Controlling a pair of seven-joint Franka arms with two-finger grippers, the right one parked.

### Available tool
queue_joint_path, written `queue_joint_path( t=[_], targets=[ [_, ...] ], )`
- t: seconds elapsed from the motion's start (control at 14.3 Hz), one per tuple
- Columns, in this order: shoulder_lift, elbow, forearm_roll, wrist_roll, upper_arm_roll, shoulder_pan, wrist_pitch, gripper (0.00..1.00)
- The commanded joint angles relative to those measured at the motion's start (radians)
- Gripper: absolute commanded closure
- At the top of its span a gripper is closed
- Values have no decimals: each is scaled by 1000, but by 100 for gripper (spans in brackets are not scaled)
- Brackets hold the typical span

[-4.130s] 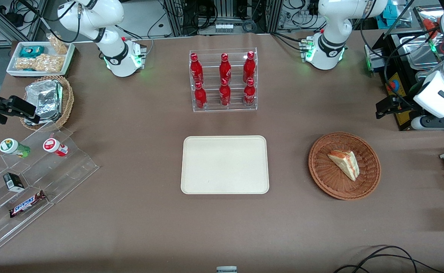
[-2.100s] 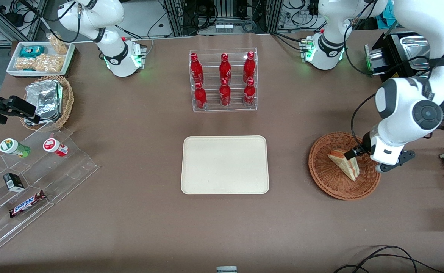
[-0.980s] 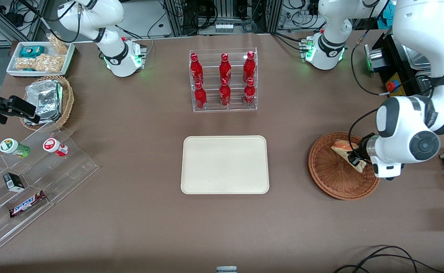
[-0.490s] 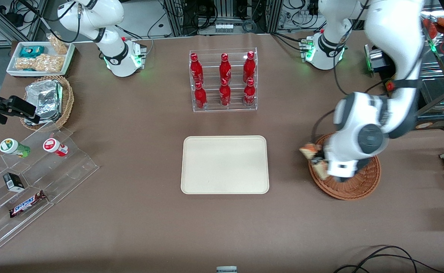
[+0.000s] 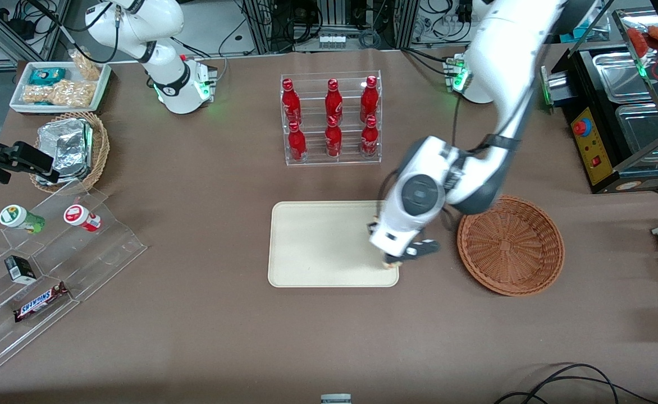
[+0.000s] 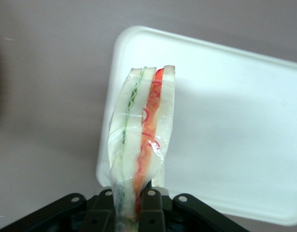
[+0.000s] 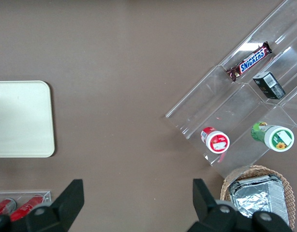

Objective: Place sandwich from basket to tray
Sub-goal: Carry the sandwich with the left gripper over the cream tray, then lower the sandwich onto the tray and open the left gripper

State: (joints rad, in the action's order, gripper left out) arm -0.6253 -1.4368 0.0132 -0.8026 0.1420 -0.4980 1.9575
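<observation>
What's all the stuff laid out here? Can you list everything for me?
sandwich: one, pale bread with red and green layers, held above the tray's edge
tray: one, cream, mid-table
basket: one, reddish-brown wicker, beside the tray
bottles: six, red, in a clear rack
foil packs: silver, in a tan wicker basket
clear stepped stand: one, holding two cups, a Snickers bar and small boxes
white tub: one, holding snacks
tool: one, black, shut on the sandwich over the tray's edge

A cream tray (image 7: 22, 118) lies well apart from a clear stepped rack (image 7: 245, 106) holding snacks.
</observation>
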Motion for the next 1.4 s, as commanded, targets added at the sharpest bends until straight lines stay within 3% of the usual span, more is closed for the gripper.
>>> queue_joint_path(
  t=[0.0,0.21,0.42,0.7,0.77,0.84,1.05,1.33],
  targets=[
    [-88,131,-13,8,-12,-59,-2,93],
    [-128,139,-33,-9,-15,-126,110,93],
    [-178,153,-105,-85,-13,-154,158,92],
    [-229,154,-105,-121,-12,-169,193,90],
    [-228,153,-99,-130,-12,-169,205,67],
    [-225,153,-101,-153,-12,-169,205,1],
    [-147,138,-107,-181,-12,-169,183,0],
    [57,98,-122,-141,-22,-131,-12,0]
  ],
)
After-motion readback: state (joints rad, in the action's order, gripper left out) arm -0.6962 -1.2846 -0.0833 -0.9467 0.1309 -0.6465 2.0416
